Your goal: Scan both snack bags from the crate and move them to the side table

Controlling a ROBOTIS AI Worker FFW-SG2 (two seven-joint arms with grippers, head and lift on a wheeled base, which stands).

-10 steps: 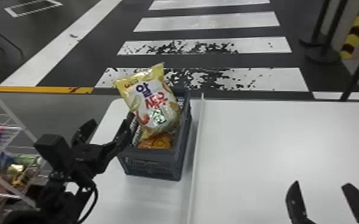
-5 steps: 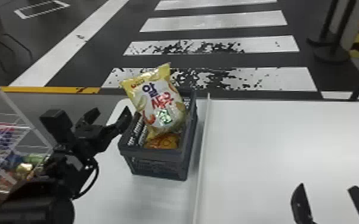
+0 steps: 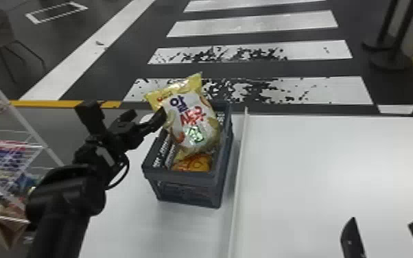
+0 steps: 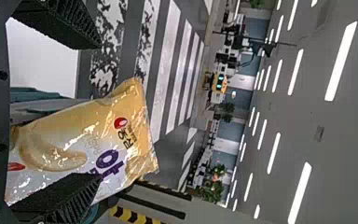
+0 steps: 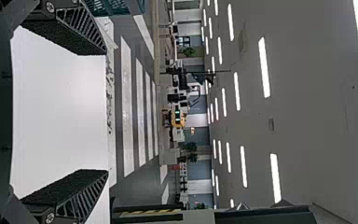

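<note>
Bag (image 3: 195,116) aslant, top end leftward

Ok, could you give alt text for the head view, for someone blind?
A yellow-and-white snack bag stands in a grey crate on a white table, behind an orange snack bag. The open left gripper is at the first bag's edge; the open right gripper is at lower right.

Crate (image 3: 181,176) on the table (image 3: 130,226), snack bag (image 3: 195,120) in it, second bag (image 3: 193,163) before that, rack (image 3: 27,124) left
</note>
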